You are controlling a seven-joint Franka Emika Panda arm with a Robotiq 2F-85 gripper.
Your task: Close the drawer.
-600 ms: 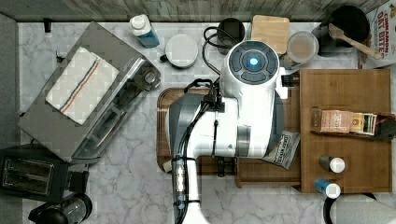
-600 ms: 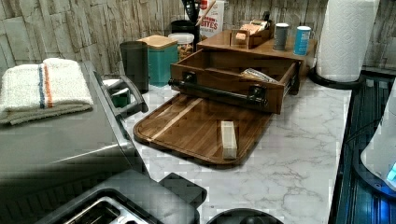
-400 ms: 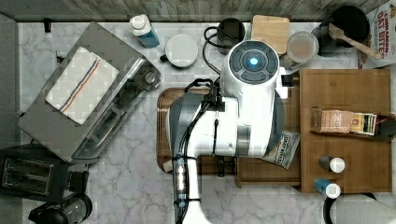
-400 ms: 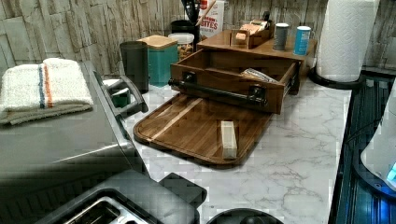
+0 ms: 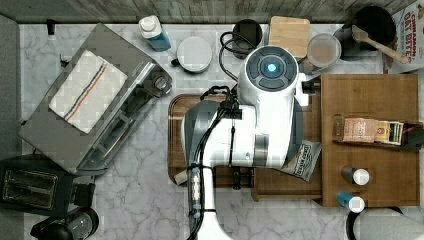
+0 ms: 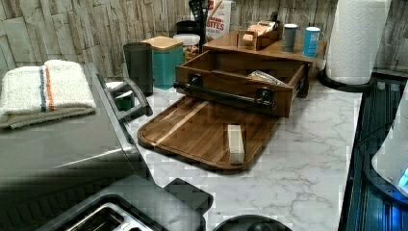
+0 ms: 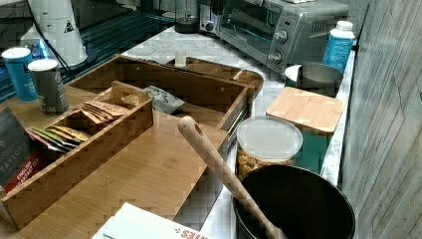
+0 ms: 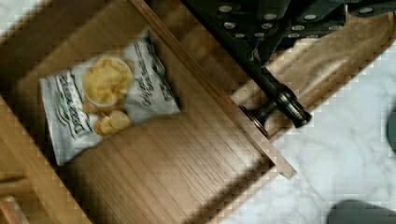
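One drawer [image 6: 240, 79] stands pulled out from under the cabinet top [image 6: 269, 48], its black bar handle [image 6: 219, 94] over the tray [image 6: 192, 132]. One chip bag [image 8: 105, 98] lies inside the drawer. The arm [image 5: 250, 130] covers much of the drawer from above; I cannot tell how the claw is set
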